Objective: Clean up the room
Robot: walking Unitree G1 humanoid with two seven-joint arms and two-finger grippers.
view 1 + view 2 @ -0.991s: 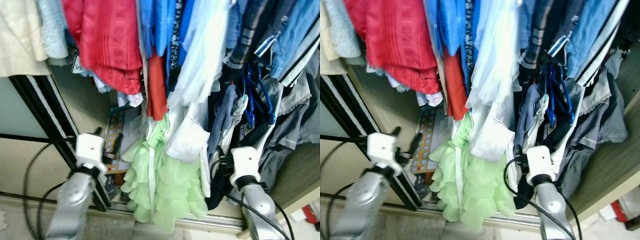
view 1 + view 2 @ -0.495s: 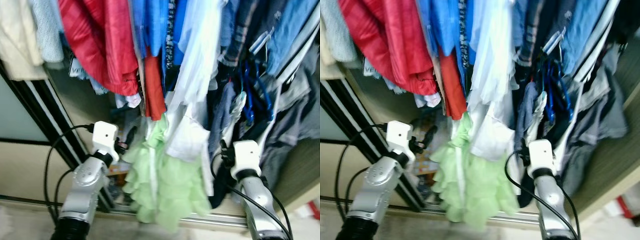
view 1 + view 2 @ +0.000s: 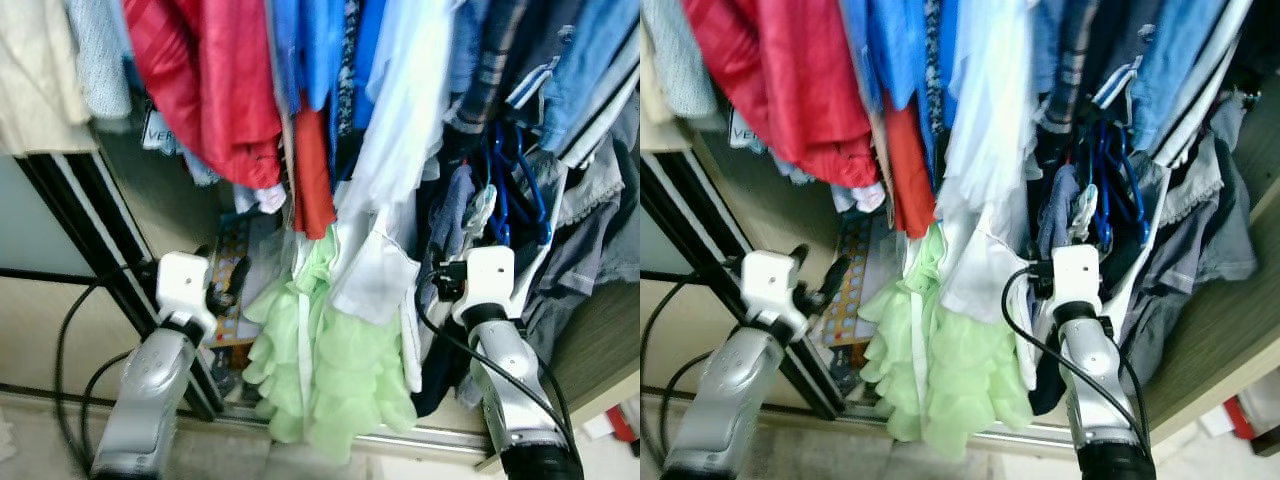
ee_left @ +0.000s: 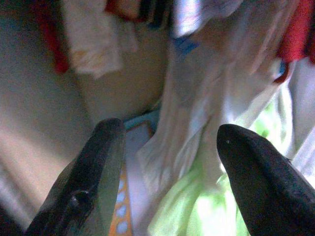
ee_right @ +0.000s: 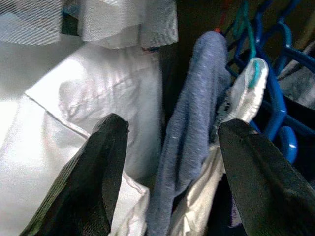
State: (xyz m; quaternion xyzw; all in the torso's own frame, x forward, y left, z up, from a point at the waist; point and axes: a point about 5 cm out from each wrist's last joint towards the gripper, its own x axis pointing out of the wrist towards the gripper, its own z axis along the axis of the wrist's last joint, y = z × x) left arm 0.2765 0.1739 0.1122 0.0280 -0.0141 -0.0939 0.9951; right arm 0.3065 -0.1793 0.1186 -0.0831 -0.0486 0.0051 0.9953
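An open wardrobe holds hanging clothes: a red garment [image 3: 215,90], blue shirts [image 3: 320,50], a white shirt [image 3: 375,280] and a pale green ruffled dress [image 3: 330,370]. My left gripper [image 3: 222,268] is open and empty, low by the wardrobe's left side, pointing at the white cloth [image 4: 197,103] and the green dress [image 4: 206,206]. My right gripper [image 5: 172,172] is open among the clothes on the right, its white wrist [image 3: 485,275] raised. A blue-grey garment [image 5: 192,123] hangs just ahead between its fingers [image 5: 98,172], and I cannot tell whether they touch it.
A black-framed sliding door [image 3: 90,240] stands at the left. A colourful patterned board [image 3: 232,250] leans inside the wardrobe behind the left gripper. Blue hangers [image 3: 515,190] dangle on the right, over grey clothes [image 3: 590,240]. A metal floor track [image 3: 420,440] runs along the wardrobe's front.
My right gripper has risen and pushed further in towards the blue-grey garment. The left gripper went forward, then drew back a little to the left.
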